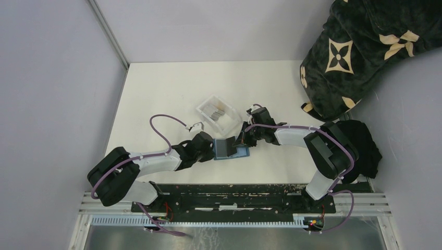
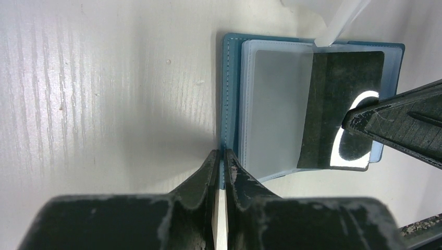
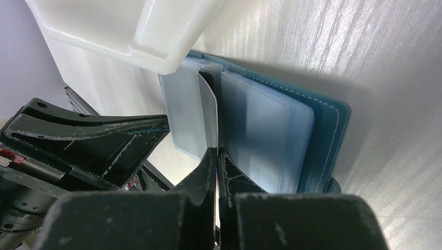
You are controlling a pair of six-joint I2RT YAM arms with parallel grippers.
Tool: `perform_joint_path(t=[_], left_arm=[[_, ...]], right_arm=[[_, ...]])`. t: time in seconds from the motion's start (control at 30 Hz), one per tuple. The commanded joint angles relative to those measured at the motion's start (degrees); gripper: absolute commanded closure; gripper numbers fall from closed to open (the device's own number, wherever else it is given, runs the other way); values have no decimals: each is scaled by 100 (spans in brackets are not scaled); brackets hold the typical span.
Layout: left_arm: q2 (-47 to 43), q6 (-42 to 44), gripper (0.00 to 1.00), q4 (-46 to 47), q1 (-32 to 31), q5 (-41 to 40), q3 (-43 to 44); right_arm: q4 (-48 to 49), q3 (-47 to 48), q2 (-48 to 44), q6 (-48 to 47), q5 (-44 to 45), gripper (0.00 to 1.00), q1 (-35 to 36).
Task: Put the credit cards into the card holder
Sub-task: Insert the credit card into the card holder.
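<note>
Teal card holder [image 2: 227, 94], dark credit card [image 2: 339, 104], black flower-patterned cloth [image 1: 359, 47].

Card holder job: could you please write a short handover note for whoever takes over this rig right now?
Left gripper: fingers shut on the card holder's teal edge, steadying it while it lies open.
Right gripper: fingers shut on a dark card, whose far end lies at the holder's clear sleeves.
Other cards: in the clear tray just behind the holder.
Done: holder opened, one card picked up. I cannot tell whether any card is already stowed.
Left: seat this card, then load the tray's cards.
</note>
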Motion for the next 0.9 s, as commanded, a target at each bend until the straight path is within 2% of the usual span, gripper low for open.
perform_joint_path(t=[0.0, 0.87], left_arm=[[236, 21, 88, -195, -20, 128, -101], [439, -39, 93, -23, -111, 292, -108]], right_arm=[[-128, -26, 151, -153, 230, 99, 30], [-537, 251, 475, -357, 785, 99, 451]])
